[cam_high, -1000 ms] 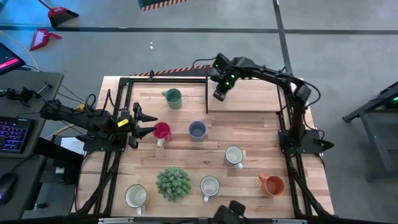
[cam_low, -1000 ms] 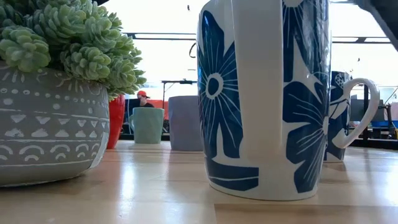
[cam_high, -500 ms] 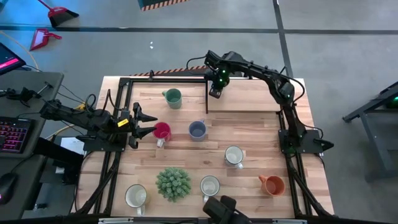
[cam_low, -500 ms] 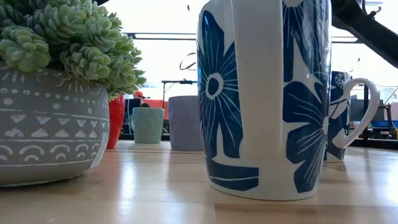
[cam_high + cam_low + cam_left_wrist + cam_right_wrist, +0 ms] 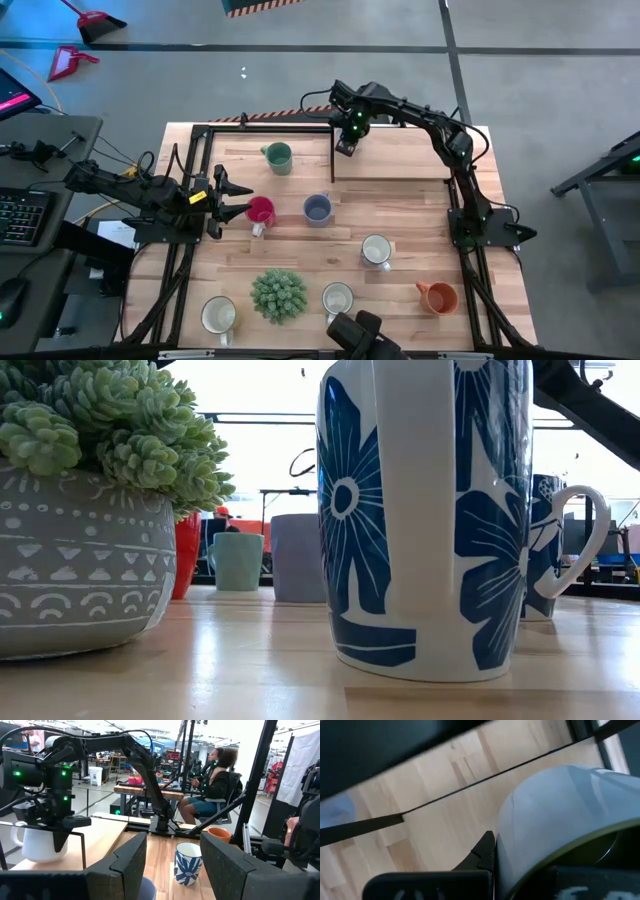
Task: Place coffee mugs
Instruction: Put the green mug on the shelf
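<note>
White mug (image 5: 555,815) pinched by right gripper (image 5: 346,146) fingers (image 5: 482,851).

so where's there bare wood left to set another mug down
Most bare wood shows on the raised board at the far right, beyond the right gripper, which is shut on a white mug. A smaller patch lies between the red mug and the plant. The near edge is crowded with mugs.

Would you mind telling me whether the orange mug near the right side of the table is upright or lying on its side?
Upright. In the high view the orange mug shows its round open mouth facing straight up, handle sticking out sideways.
</note>
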`<action>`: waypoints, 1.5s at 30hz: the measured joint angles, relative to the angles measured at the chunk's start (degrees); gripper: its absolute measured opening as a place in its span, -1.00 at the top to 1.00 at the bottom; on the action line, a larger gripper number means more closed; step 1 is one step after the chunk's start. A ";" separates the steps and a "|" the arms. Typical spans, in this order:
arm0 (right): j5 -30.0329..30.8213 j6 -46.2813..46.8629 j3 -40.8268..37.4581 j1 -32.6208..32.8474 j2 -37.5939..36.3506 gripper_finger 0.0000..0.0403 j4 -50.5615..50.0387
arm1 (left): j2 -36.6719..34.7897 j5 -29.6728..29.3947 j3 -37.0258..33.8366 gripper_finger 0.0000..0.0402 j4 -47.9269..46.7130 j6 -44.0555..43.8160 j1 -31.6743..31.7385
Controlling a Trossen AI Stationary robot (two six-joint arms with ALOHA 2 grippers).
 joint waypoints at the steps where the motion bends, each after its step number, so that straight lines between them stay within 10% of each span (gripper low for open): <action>1: -0.03 -0.55 0.00 -0.02 0.00 1.00 -0.31 | 0.00 -0.01 0.00 0.13 0.00 0.01 0.01; 25: 0.34 -0.36 -2.78 -0.24 -0.13 0.99 2.21 | 0.00 -1.26 0.00 0.13 0.00 0.04 0.02; 45: 0.09 1.09 -2.78 -0.10 -0.11 0.58 5.65 | 0.00 -1.31 0.00 0.13 0.00 0.07 0.02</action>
